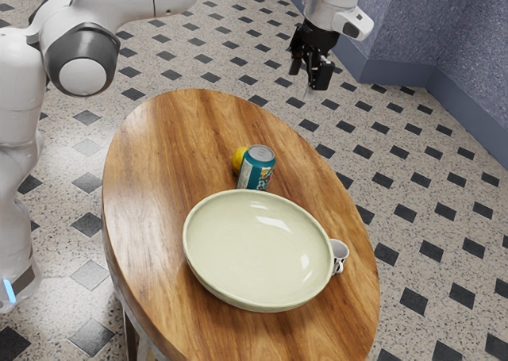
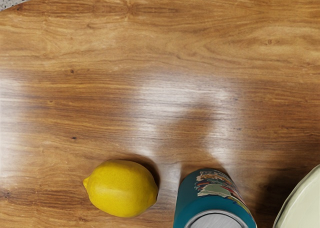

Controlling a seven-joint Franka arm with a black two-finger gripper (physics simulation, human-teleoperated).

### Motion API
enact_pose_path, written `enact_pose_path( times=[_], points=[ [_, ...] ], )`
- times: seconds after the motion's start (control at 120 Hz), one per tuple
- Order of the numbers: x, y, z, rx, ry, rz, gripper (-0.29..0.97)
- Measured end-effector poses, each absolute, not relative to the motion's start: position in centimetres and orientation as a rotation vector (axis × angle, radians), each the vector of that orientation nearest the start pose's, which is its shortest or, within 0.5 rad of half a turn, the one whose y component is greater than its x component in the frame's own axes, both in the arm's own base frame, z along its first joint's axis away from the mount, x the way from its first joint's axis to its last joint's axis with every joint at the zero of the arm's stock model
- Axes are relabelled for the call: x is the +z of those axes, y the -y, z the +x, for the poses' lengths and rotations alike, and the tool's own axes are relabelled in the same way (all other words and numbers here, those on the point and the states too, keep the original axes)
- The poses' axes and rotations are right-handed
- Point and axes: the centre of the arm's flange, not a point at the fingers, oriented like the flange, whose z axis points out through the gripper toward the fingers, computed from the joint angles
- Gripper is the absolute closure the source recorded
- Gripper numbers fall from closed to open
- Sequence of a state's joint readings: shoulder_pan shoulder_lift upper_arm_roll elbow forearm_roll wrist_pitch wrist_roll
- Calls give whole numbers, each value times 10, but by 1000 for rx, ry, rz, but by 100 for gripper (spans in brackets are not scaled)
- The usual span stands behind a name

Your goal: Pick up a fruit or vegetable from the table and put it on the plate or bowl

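A yellow lemon (image 1: 237, 159) (image 2: 121, 188) lies on the oval wooden table (image 1: 159, 178), partly hidden in the exterior view by a teal drink can (image 1: 256, 167) (image 2: 212, 200) standing right beside it. A large pale green plate (image 1: 258, 248) (image 2: 304, 205) sits in front of the can, toward the near end of the table. My gripper (image 1: 309, 71) hangs high in the air beyond the table's far edge, well above and apart from the lemon. Its black fingers stand open with nothing between them.
A small white cup (image 1: 340, 256) sits against the plate's rim on the exterior view's right, near the table edge. Bare wood (image 2: 150, 62) stretches beyond the lemon. A blue-grey wall base (image 1: 444, 67) runs at the back right.
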State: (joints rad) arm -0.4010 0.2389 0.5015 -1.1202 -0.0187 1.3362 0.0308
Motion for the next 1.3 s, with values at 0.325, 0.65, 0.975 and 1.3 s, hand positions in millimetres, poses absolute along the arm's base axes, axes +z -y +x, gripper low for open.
enact_pose_path(
  times=[0.325, 0.65, 0.975, 1.3],
  points=[
    [694, -11, 587, -20, 83, -3047, 0],
    [769, -5, 548, -207, 50, -3066, 0],
    [729, -23, 565, -43, 29, -3001, 0],
    [709, -52, 561, 64, -631, -2954, 0]
  ],
)
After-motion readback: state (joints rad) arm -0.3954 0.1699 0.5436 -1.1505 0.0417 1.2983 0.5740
